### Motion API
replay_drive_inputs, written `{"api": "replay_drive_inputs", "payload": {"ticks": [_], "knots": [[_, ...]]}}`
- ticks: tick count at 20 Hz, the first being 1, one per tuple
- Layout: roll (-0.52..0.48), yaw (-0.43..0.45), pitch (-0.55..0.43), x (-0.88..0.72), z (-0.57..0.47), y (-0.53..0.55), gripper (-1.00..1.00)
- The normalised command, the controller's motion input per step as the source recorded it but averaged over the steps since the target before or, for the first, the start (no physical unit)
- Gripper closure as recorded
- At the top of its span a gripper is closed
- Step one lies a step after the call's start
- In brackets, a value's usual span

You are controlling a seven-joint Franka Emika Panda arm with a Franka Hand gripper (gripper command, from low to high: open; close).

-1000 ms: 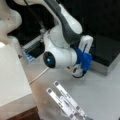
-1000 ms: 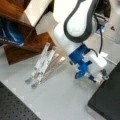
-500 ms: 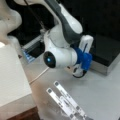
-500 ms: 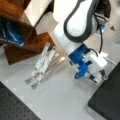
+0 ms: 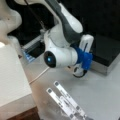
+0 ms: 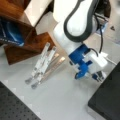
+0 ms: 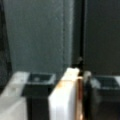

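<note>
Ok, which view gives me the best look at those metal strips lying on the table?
A front view: the metal strips lie whole and unobstructed beside the wooden block. In a front view the strips run off the bottom edge. The wrist view doesn't show them.

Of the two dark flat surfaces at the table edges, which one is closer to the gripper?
The smooth black raised slab, at a front view's right, lies closer to the gripper. The dark perforated board sits farther off, at the bottom left, and shows a grid of holes.
</note>
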Motion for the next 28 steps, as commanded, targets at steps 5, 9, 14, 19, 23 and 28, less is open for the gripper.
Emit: {"api": "replay_drive_inputs", "payload": {"ticks": [5,9,14,19,23,28], "knots": [[0.014,0.029,-0.069,0.08,0.12,0.18,1.00],[-0.004,0.088,-0.111,0.09,0.19,0.26,1.00],[0.037,0.113,-0.115,0.08,0.39,0.33,1.00],[0.015,0.063,-0.066,0.07,0.54,0.41,1.00],[0.008,-0.009,0.028,0.06,0.53,0.47,1.00],[0.010,-0.073,0.088,0.06,0.41,0.52,1.00]]}}
